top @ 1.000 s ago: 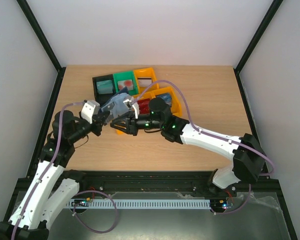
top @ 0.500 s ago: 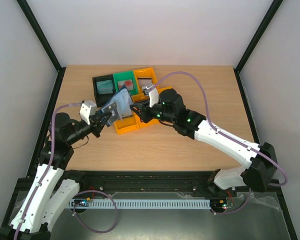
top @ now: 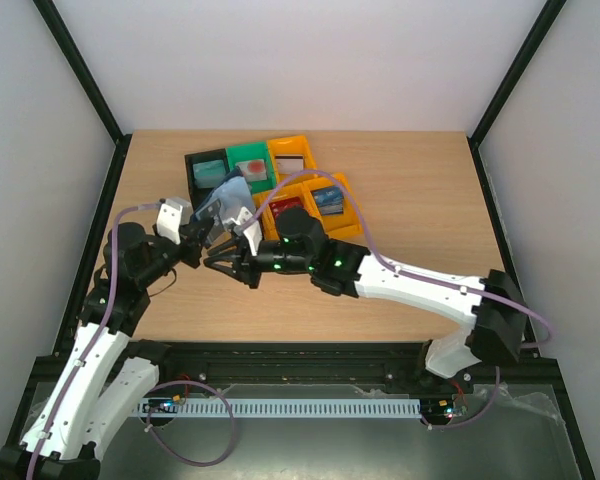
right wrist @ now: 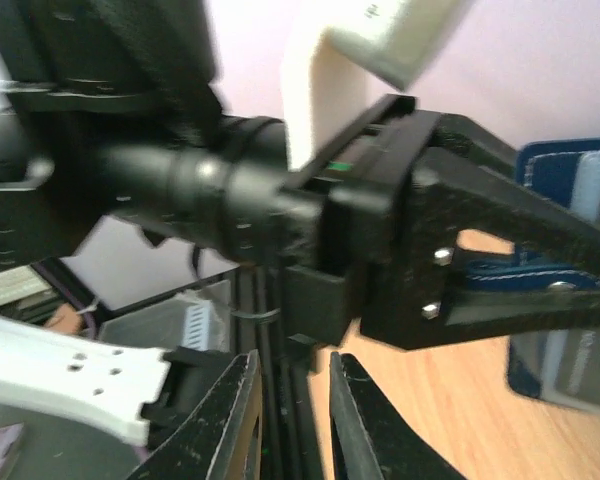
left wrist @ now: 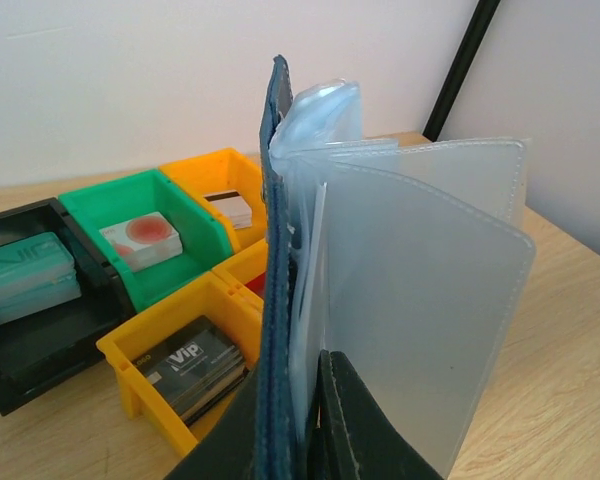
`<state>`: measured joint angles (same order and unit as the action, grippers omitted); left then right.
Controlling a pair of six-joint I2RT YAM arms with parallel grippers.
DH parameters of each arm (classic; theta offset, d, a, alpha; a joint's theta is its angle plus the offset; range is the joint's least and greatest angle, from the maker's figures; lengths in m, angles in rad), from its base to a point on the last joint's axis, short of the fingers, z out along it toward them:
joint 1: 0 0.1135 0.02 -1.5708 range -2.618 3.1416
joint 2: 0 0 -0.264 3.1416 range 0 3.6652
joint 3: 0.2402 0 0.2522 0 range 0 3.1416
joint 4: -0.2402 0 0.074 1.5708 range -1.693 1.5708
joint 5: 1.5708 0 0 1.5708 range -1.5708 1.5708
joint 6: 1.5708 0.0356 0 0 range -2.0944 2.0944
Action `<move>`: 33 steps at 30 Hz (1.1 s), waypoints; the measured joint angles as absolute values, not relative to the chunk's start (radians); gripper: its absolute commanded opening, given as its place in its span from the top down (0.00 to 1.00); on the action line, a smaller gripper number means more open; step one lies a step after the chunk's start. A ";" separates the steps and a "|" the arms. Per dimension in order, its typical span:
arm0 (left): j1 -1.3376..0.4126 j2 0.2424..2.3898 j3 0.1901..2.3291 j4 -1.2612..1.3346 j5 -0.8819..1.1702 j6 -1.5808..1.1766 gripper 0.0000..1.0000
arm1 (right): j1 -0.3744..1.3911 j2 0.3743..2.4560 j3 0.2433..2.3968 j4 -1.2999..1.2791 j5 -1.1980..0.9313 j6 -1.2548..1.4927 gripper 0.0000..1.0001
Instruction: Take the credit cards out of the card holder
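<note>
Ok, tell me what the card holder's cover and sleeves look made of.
Card holder cover: dark navy, matte, stitched; looks like fabric or faux leather, can't tell which. Sleeves: bendy, frosted translucent plastic, probably vinyl; overlapping layers show through.

The card holder (top: 230,198) is hemmed in. From 11 to 2 o'clock the black bin (top: 192,172), green bin (top: 248,149) and orange bins (top: 354,214) crowd just beside it. The left gripper (top: 208,226) clamps it from 8 o'clock. The right gripper (top: 220,264) sits near at 6, and its arm (top: 410,280) bars 4. You have open table (top: 430,190) beyond the bins at 3 o'clock, and at 9.
</note>
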<state>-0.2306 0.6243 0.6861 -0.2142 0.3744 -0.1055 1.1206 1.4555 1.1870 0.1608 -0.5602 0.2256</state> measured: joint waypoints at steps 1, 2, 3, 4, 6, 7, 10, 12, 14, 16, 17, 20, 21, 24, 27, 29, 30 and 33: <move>-0.231 0.624 0.686 -0.214 0.378 -0.109 0.98 | 1.121 1.478 1.195 0.168 -0.551 0.229 0.84; -0.231 0.624 0.686 -0.214 0.384 -0.113 0.98 | 1.120 1.503 1.207 0.171 -0.534 0.232 0.85; -0.231 0.624 0.686 -0.214 0.393 -0.118 0.98 | 1.119 1.522 1.215 0.172 -0.516 0.234 0.85; -0.231 0.624 0.686 -0.214 0.400 -0.119 0.98 | 1.118 1.536 1.217 0.172 -0.495 0.236 0.86; -0.224 0.625 0.685 -0.214 0.411 -0.126 0.98 | 1.113 1.541 1.217 0.167 -0.460 0.242 0.87; -0.224 0.623 0.685 -0.213 0.430 -0.130 0.98 | 1.108 1.541 1.217 0.169 -0.438 0.248 0.88; -0.226 0.614 0.683 -0.197 0.499 -0.141 0.98 | 1.071 1.540 1.217 0.167 -0.366 0.267 0.88; -0.225 0.610 0.678 -0.186 0.534 -0.143 0.98 | 1.039 1.535 1.216 0.157 -0.330 0.277 0.88; -0.219 0.609 0.672 -0.178 0.566 -0.146 0.98 | 1.012 1.524 1.210 0.145 -0.302 0.279 0.88; -0.219 0.608 0.667 -0.175 0.604 -0.149 0.98 | 0.991 1.502 1.197 0.131 -0.274 0.279 0.88; -0.218 0.607 0.666 -0.173 0.625 -0.151 0.98 | 0.982 1.488 1.189 0.120 -0.267 0.277 0.86; -0.218 0.601 0.663 -0.157 0.690 -0.160 0.98 | 0.961 1.437 1.167 0.086 -0.259 0.255 0.75; -0.218 0.596 0.659 -0.148 0.707 -0.162 0.98 | 0.957 1.421 1.163 0.075 -0.272 0.244 0.72; -0.218 0.590 0.649 -0.120 0.759 -0.170 0.98 | 0.945 1.383 1.161 0.039 -0.364 0.186 0.70; -0.215 0.581 0.644 -0.105 0.815 -0.174 0.98 | 0.938 1.351 1.157 0.003 -0.455 0.128 0.72; -0.215 0.575 0.641 -0.096 0.855 -0.173 0.98 | 0.930 1.335 1.157 -0.026 -0.505 0.090 0.73; -0.212 0.572 0.640 -0.095 0.873 -0.172 0.98 | 0.929 1.330 1.157 -0.038 -0.525 0.075 0.74; -0.208 0.564 0.639 -0.095 0.929 -0.157 0.98 | 0.925 1.320 1.157 -0.075 -0.576 0.039 0.75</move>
